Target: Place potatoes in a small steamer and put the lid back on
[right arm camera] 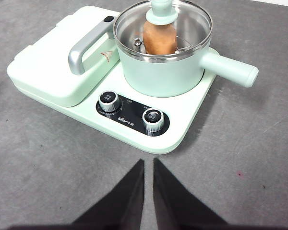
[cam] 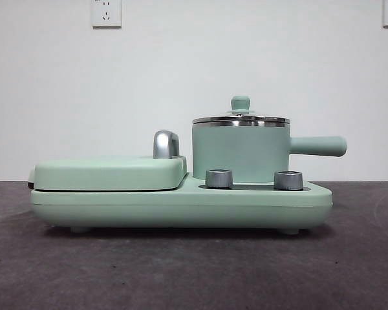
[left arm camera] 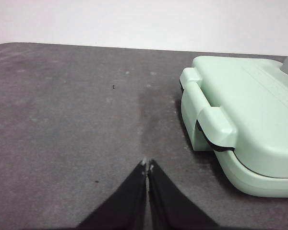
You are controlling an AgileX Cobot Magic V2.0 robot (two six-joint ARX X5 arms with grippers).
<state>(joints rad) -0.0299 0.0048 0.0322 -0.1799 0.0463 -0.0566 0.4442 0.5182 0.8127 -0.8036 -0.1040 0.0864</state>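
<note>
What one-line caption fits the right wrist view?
Orange-brown crusty potato sits inside the mint-green steamer pot under its clear glass lid; the right gripper hovers nearby, closed, empty.

The lid (right arm camera: 162,26) closes the small steamer (right arm camera: 163,72); bare table (right arm camera: 249,158) lies open around the cooker (right arm camera: 134,129).

The small steamer (right arm camera: 161,72) is smooth matt mint with a shiny steel rim; its lid (right arm camera: 182,21) is clear glass. The potato (right arm camera: 159,37) looks crusty, the desk (right arm camera: 48,182) rough grey.
</note>
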